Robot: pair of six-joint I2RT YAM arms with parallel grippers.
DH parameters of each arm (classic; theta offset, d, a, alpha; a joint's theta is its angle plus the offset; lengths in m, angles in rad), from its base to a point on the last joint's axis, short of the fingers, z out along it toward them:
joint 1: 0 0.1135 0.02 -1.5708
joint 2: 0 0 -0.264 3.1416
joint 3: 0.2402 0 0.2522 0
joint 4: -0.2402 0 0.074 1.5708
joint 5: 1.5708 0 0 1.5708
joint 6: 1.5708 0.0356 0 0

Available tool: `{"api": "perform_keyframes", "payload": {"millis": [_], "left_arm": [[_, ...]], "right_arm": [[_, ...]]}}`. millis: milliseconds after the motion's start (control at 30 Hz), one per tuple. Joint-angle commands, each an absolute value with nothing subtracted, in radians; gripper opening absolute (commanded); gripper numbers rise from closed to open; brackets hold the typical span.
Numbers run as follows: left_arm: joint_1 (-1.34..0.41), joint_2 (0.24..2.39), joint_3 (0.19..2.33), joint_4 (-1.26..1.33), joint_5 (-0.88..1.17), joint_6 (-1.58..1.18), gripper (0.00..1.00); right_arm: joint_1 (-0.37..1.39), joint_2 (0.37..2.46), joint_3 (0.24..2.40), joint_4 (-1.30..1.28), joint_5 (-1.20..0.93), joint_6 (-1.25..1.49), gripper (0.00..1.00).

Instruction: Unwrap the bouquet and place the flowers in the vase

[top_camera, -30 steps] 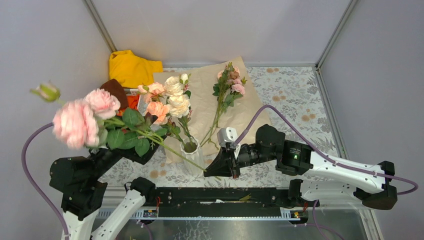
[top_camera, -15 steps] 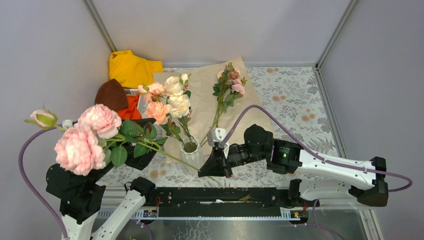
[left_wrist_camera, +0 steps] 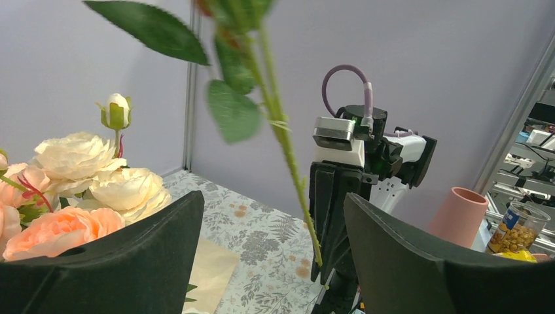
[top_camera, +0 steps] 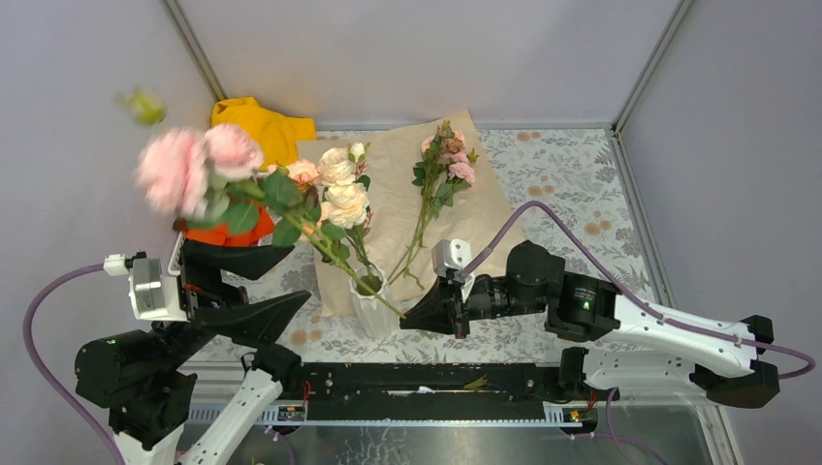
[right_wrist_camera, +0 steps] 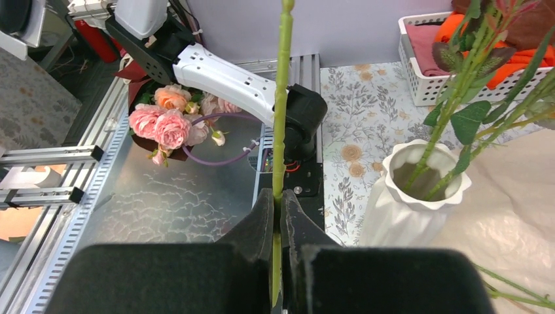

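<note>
My right gripper [top_camera: 409, 319] is shut on the lower end of a long green stem [right_wrist_camera: 281, 118], just right of the white ribbed vase [top_camera: 371, 312]. The stem rises left over the vase to blurred pink roses [top_camera: 189, 167]. Cream and peach flowers [top_camera: 336, 199] stand in the vase [right_wrist_camera: 419, 193]. One pink spray [top_camera: 444, 163] lies on the opened kraft paper [top_camera: 393, 208]. My left gripper [top_camera: 299, 273] is open left of the vase and grips nothing. In the left wrist view the stem [left_wrist_camera: 288, 150] passes beyond its spread fingers [left_wrist_camera: 419, 261].
A yellow cloth [top_camera: 254, 128] lies at the back left. A white basket [right_wrist_camera: 437, 78] with orange and maroon cloth sits left of the vase. Small pink blooms [right_wrist_camera: 167, 124] lie beside the metal rail below the table's near edge.
The pink roses swung from the far left up and back over the basket. My right gripper shifted slightly right with the stem. The left arm drew back and now points its open gripper rightward.
</note>
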State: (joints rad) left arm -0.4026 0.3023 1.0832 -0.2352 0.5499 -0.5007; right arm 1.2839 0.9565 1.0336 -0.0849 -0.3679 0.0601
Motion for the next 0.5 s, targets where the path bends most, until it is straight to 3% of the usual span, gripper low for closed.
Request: {"api": "perform_keyframes", "payload": {"millis": [0,467], "left_arm": [[-0.395,0.299,1.095,-0.192,0.581,-0.507,0.86],[-0.396,0.351,1.086,-0.166,0.504,-0.495,0.88]], "right_arm": [[1.290,0.966,1.083,-0.060,-0.339,0.055,0.00],[1.336,1.081,1.072,0.064,-0.460,0.124,0.00]]}}
